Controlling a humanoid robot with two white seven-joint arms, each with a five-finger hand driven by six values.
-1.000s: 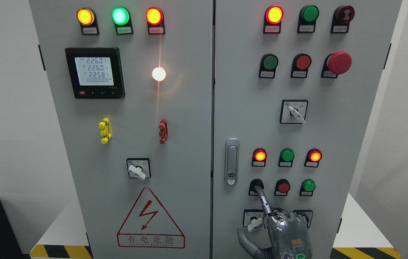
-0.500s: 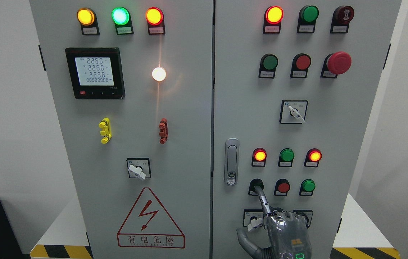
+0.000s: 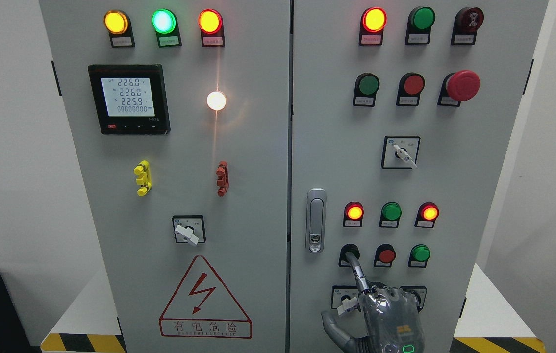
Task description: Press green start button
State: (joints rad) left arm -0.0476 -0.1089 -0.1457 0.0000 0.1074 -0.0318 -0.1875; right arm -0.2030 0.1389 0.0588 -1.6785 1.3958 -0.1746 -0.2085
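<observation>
My right hand [image 3: 390,318] comes up from the bottom edge, right of the middle, in front of the right cabinet door [image 3: 337,147]. Its index finger [image 3: 356,272] is stretched out, with the tip resting on the leftmost button [image 3: 346,249] of the lower button row. The other fingers are curled in and the thumb sticks out to the left. The fingertip covers most of that button, and only a dark rim with a hint of green shows. A red button [image 3: 386,255] and a green button [image 3: 420,253] sit to its right. My left arm is out of view.
Above the pressed row are three lamps: red [image 3: 354,212], green [image 3: 391,212], red [image 3: 429,213]. Higher up are a rotary switch [image 3: 400,152], a green button [image 3: 368,85], a red button [image 3: 413,85] and a red mushroom stop [image 3: 462,85]. A door handle [image 3: 315,220] stands left of the hand.
The hand stays put with its index finger on the same button. Only the last digit on the meter display has changed.
</observation>
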